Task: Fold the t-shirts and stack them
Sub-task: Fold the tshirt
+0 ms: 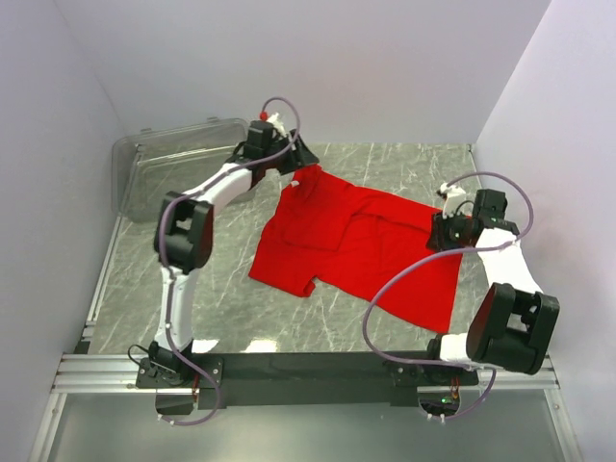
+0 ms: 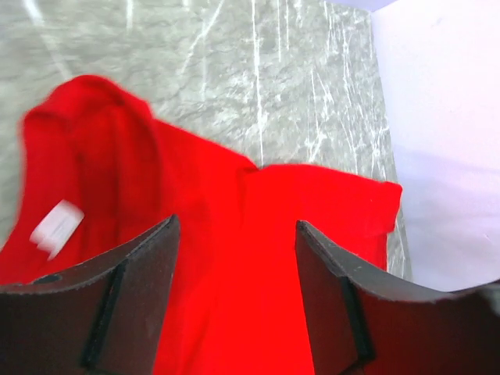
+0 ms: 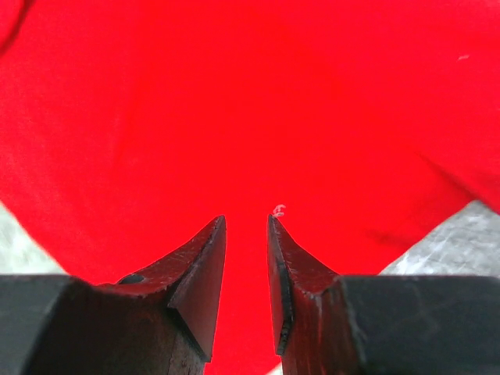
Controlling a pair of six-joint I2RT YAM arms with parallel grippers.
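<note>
Hovered, left hand (image 2: 237, 226) spread above the far end of the plain bright red soft-cloth t-shirt (image 1: 356, 241) rumpled on the grey marbled counter (image 1: 385, 164), right hand (image 3: 247, 219) narrowed to a slit at its right edge, grip unclear; likely needed even, taut corner pinches.

Matt cloth tee (image 1: 356, 241), marble-look table (image 1: 385, 159), clr plastic bin (image 1: 144, 173)

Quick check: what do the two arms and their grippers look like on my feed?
Both the left arm and right arm have white links, black joints and a looping lilac-grey cable. The left gripper and right gripper have dark, wedge-shaped fingers.
</note>
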